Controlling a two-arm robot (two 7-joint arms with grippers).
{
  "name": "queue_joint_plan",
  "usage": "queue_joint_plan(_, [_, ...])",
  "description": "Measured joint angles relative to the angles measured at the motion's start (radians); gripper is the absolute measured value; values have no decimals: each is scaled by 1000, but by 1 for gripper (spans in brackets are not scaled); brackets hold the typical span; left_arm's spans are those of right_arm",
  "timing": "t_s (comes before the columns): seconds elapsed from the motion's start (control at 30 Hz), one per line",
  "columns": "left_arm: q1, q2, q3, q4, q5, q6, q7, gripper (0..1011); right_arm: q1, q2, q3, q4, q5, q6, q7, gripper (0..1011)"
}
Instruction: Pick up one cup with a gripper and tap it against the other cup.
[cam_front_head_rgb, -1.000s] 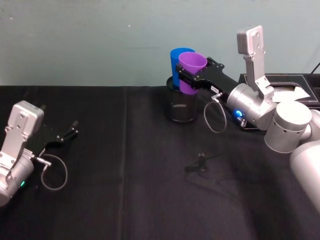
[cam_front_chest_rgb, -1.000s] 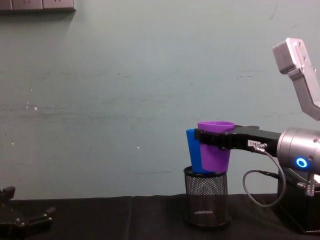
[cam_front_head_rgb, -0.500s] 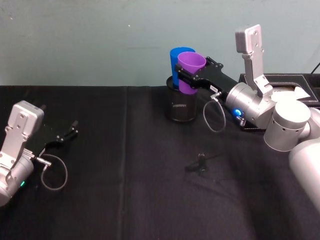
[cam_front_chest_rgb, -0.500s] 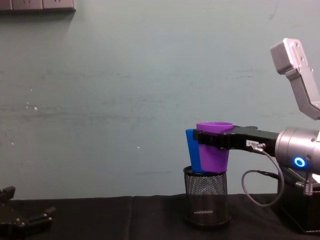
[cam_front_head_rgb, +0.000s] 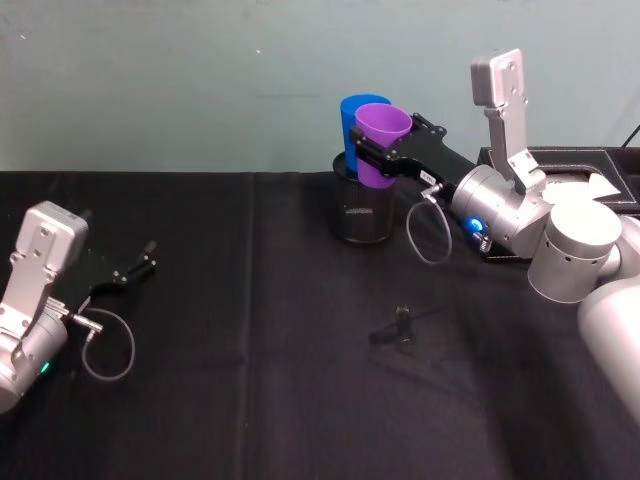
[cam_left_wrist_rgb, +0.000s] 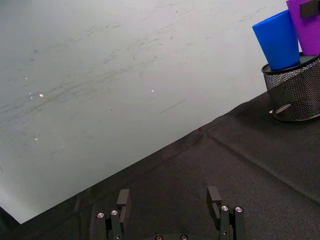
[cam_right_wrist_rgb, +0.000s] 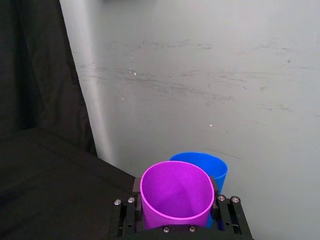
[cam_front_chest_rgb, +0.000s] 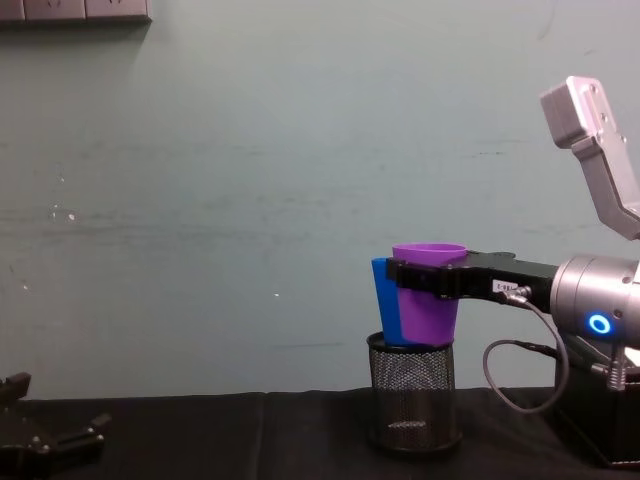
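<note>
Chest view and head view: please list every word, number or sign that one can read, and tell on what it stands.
No text here can be read.
The white label on the right tool, which grips the purple cup: print too small to read.
The pale mark low on the black mesh holder: too blurred to read.
The purple cup and the blue cup: plain, no text.

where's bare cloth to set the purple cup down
Broad bare cloth between the left tool and the mesh holder, and along the near edge. Crowded at back right: holder, blue cup, purple cup in the right tool, black box.
</note>
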Motion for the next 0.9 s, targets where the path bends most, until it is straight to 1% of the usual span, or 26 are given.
queue_joint_plan(0.9, [0,0,0,0,0,0,0,1000,-1,1,0,-1,0,-1,-1,734])
